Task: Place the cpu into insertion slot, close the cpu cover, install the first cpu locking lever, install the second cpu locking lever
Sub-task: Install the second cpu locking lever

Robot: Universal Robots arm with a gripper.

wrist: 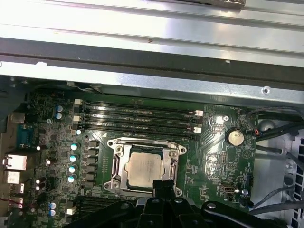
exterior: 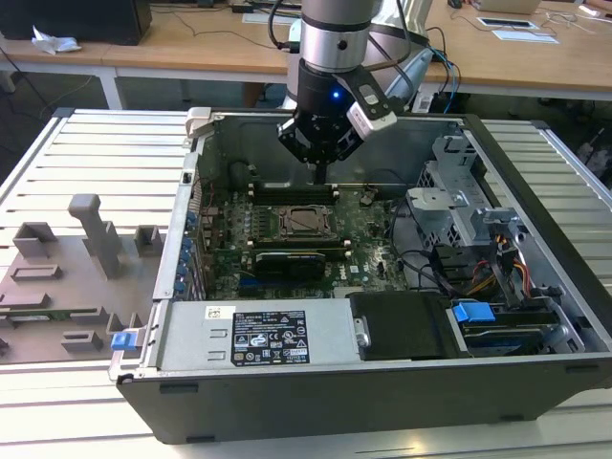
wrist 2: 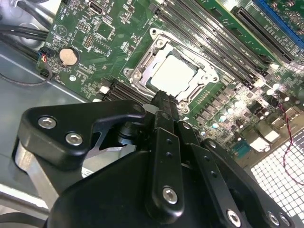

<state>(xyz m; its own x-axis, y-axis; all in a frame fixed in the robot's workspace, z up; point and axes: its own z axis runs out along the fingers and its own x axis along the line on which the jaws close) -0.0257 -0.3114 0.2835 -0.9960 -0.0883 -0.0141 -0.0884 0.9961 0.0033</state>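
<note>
Silver cpu (wrist: 146, 170) already sits in the insertion slot (wrist: 115, 178), cpu cover (wrist 2: 187, 50) closed around it. Gripper (wrist 2: 165, 102) hovers at its edge, fingers pinched together, holding nothing. I'd press any lever slowly, keeping clear of the memory sticks (wrist: 137, 118).

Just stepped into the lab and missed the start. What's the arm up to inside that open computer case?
The robot arm's black gripper hangs inside the open computer case, over the green motherboard. The square silver-topped cpu already sits in its socket, with the thin silver metal frame cover lying closed around it. In both wrist views the gripper's tip is right at the cover's edge, holding nothing.
</note>
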